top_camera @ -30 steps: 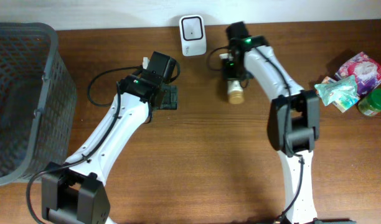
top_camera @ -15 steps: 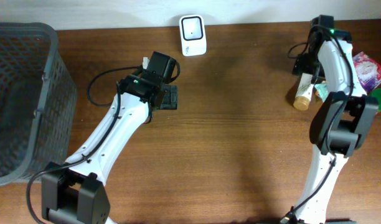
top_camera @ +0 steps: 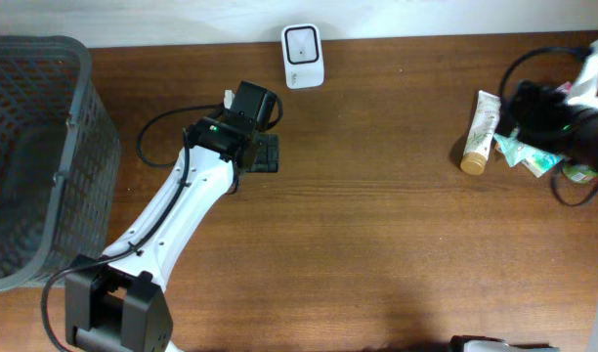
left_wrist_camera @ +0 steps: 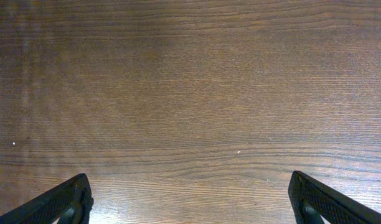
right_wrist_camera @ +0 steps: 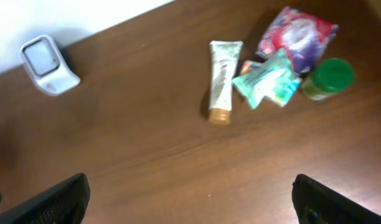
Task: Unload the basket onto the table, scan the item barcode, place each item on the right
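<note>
With both sets of jaws spread wide and nothing between them, I have no item in hand at this moment. My right gripper shows only its two fingertips at the lower corners of the wrist view, high above the table. My left gripper hangs low over bare wood left of centre in the overhead view, empty too.

Outward from the right hand, the tube lies flat on the wood in the upper middle of the wrist frame, its tan cap toward the bottom. Just right of it sits a teal packet, then a purple pouch and a green-lidded jar, all bunched close together. The scanner stands in the upper left of that frame, well apart from the pile, by the table's far edge. A grey basket fills the left side of the overhead view.

I judge that I am done with the item: the tube lies released beside the pile. Next I would draw the right arm back to the near edge, leaving the items where they lie.
</note>
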